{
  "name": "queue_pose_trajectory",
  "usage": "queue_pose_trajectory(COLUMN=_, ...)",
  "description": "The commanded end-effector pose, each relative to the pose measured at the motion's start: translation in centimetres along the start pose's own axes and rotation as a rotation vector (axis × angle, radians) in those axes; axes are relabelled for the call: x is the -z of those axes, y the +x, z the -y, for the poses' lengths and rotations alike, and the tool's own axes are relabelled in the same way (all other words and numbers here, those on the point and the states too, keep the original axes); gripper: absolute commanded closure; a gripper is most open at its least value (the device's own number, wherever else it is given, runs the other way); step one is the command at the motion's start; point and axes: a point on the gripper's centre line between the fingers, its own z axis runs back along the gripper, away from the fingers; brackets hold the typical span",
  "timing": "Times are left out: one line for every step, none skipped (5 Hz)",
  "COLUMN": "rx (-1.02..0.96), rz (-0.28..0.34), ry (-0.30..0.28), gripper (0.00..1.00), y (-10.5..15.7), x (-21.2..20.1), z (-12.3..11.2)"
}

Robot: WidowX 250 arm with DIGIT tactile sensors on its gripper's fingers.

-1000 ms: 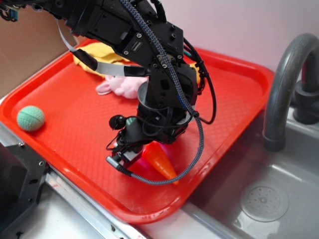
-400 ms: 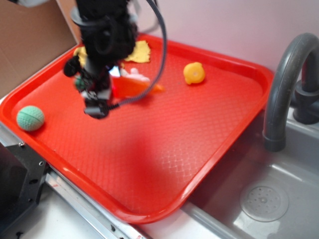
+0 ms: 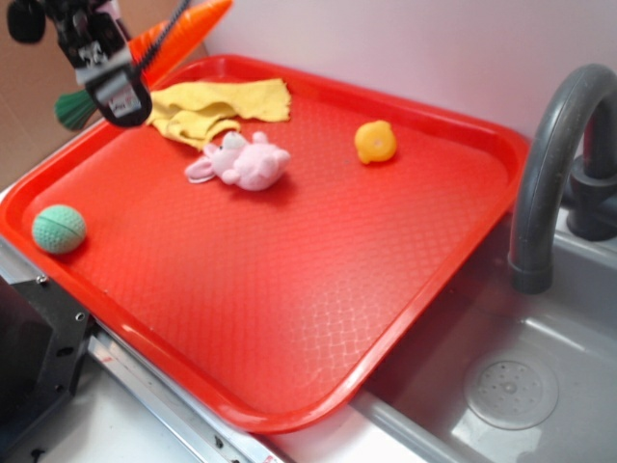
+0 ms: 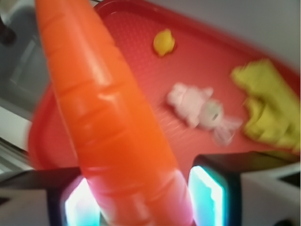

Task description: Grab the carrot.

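Observation:
My gripper (image 3: 106, 68) is high above the far left corner of the red tray (image 3: 289, 318), shut on the carrot (image 3: 183, 29). The glossy orange carrot points up and to the right, and its dark green stem (image 3: 72, 109) sticks out to the lower left of the jaws. In the wrist view the grooved carrot (image 4: 108, 117) fills the left half, clamped between my two fingers (image 4: 207, 200), with the tray far below it.
On the tray lie a yellow cloth (image 3: 217, 106), a pink plush bunny (image 3: 241, 162), a small round yellow-orange toy (image 3: 375, 142) and a green ball (image 3: 59, 229). A grey faucet (image 3: 549, 164) and a sink with a drain (image 3: 511, 391) are at the right.
My gripper was down at the carrot near the tray's front; it has lifted the carrot and carried it up and to the far left.

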Motion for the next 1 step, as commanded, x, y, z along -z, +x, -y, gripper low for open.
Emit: queue_pose_trajectory(rx=-0.183, rz=0.022, ry=-0.001, gripper=1.0, y=-0.41, x=-0.5, z=0.81)
